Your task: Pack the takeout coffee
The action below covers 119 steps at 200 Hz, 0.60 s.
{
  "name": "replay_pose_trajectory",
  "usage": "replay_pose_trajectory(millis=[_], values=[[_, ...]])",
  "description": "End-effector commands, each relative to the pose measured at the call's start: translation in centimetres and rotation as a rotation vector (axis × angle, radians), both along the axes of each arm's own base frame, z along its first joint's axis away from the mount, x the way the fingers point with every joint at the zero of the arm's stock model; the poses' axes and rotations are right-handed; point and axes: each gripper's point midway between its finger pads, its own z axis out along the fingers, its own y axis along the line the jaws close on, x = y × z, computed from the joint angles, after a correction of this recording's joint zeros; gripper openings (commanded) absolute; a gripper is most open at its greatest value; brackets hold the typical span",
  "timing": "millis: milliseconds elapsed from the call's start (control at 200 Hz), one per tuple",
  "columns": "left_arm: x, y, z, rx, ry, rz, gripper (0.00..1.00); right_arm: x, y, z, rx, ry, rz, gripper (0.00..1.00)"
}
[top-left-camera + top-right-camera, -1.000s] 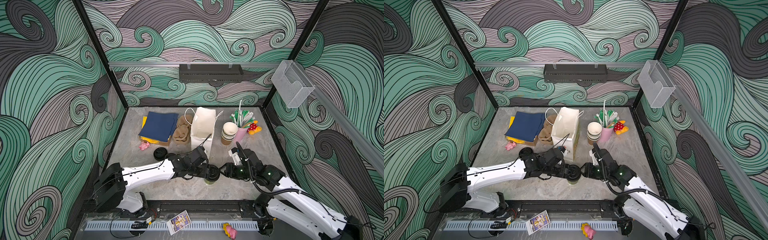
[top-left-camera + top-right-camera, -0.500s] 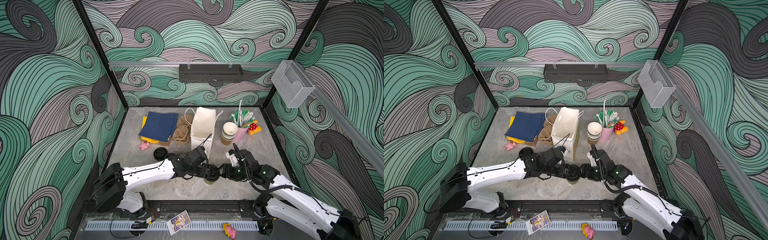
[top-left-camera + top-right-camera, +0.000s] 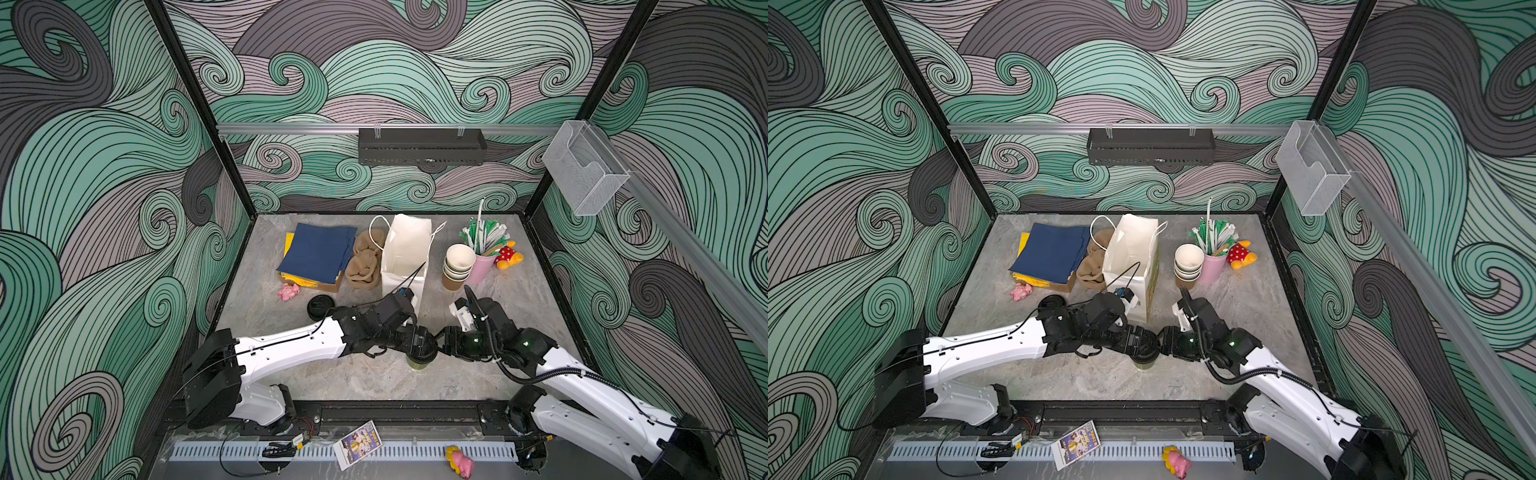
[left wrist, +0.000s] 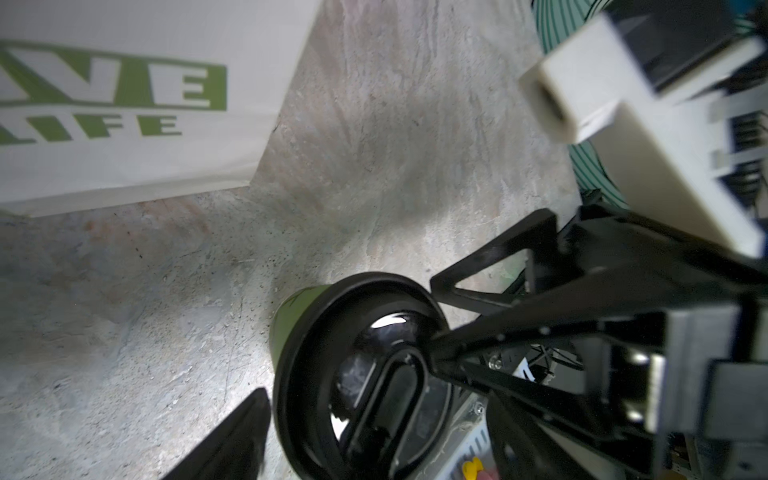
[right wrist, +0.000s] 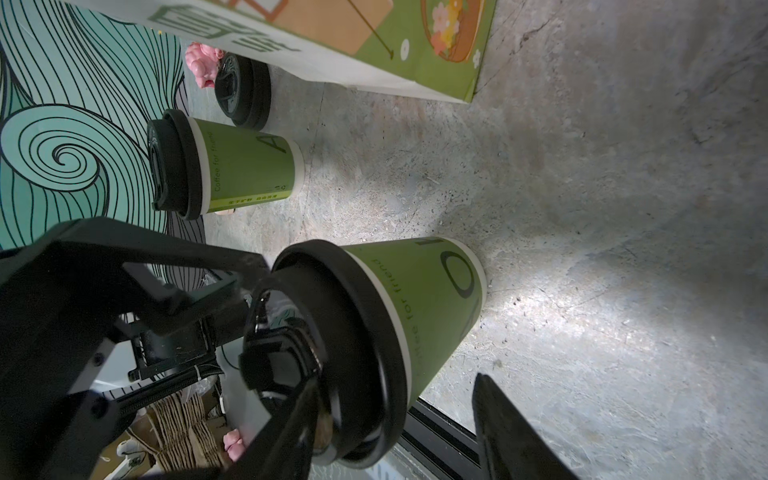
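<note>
A green paper cup with a black sip lid pressed onto it stands upright on the worktop. It is a little way off the printed face of the white paper bag, on the side toward the arm bases. Both tools meet over it.

The left tool is released, its jaws spread wide astride the lid. In the left wrist view its two fingers lie on either side of the lid; I cannot tell whether either touches. The right tool is spread too. One of its fingers rests its tip on the lid's top, and the other stands clear of the cup wall, so nothing is clamped.

A second lidded cup shows only in the right wrist view, upright off the same face of the bag, toward the left arm's side. A short stack of loose black lids sits nearer the bag's corner there. On the bag's opposite side a stack of empty cups stands just beside it, with a pink cup of straws next to them.
</note>
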Motion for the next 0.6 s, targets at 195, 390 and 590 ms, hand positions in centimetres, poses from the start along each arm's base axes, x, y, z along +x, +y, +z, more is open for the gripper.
replay_pose_trajectory(millis=[195, 390, 590], values=[[-3.0, 3.3, 1.1, -0.029, 0.034, -0.028, 0.83, -0.4, -0.2, -0.2, -0.034, 0.025, 0.017, 0.60], [-4.9, 3.8, -1.0, -0.029, 0.133, -0.003, 0.71, -0.3, 0.0, 0.7, -0.010, 0.002, 0.015, 0.63], [-5.7, 3.5, -1.7, -0.061, 0.177, 0.003, 0.66, -0.3, 0.2, 1.3, 0.010, -0.010, 0.027, 0.65]])
